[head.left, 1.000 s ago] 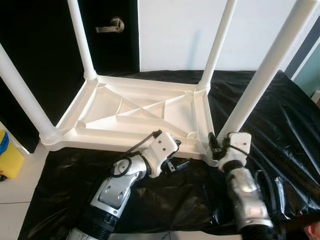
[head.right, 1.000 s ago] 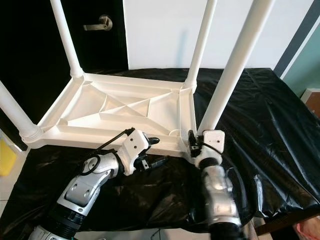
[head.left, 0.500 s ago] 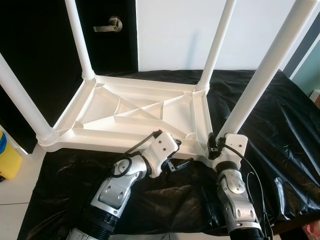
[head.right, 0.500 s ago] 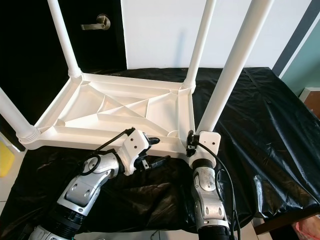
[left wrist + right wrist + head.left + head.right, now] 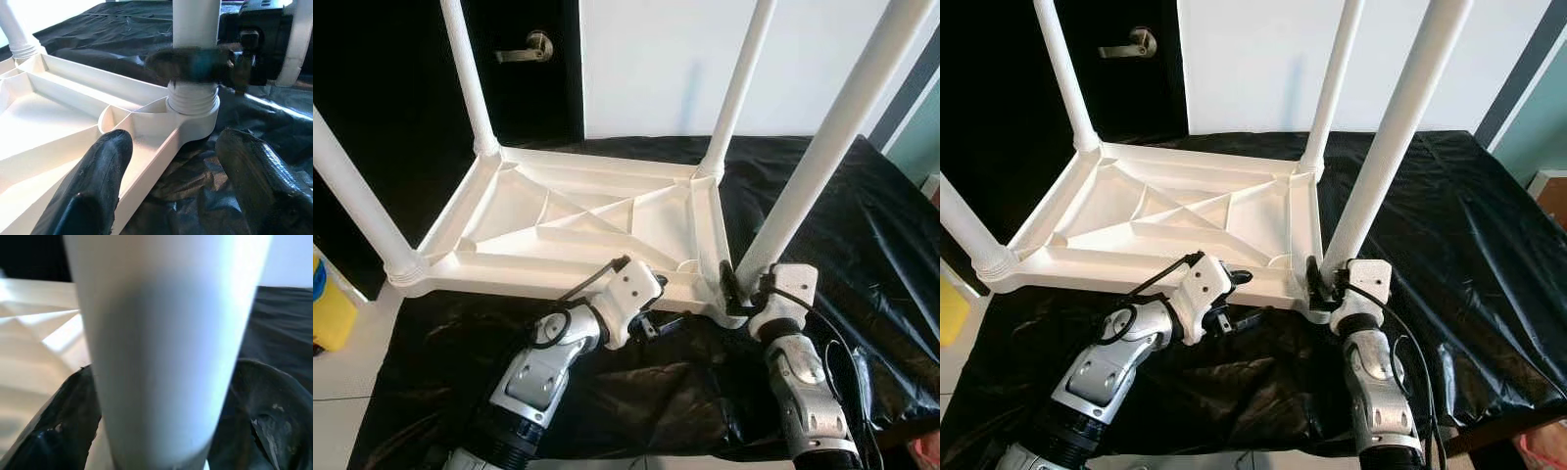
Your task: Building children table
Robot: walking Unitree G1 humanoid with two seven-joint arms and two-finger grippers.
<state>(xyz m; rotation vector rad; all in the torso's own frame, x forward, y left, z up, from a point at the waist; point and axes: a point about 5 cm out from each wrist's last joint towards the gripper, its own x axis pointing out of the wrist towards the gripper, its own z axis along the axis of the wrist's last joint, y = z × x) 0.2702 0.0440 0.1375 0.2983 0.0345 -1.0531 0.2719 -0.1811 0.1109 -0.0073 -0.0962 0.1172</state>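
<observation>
Right gripper (image 5: 736, 286) clenched round near-right table leg (image 5: 822, 162); left gripper (image 5: 171, 161) released beside its socket. Risk: cross-threading, tabletop (image 5: 578, 230) skidding.

Through the left wrist camera I see the left gripper (image 5: 168, 196) with its two black fingers (image 5: 95, 183) spread wide apart, holding nothing. One finger lies over the rim of the upturned white plastic ribbed table top (image 5: 58, 105); the other hangs over the crumpled black plastic sheet (image 5: 195, 188). Ahead, a white round plastic table leg (image 5: 195, 24) stands upright in its threaded corner socket (image 5: 192, 105). The right gripper (image 5: 195, 63), blurred, wraps the leg just above the socket. A second leg base (image 5: 19, 34) stands at the far corner.
</observation>
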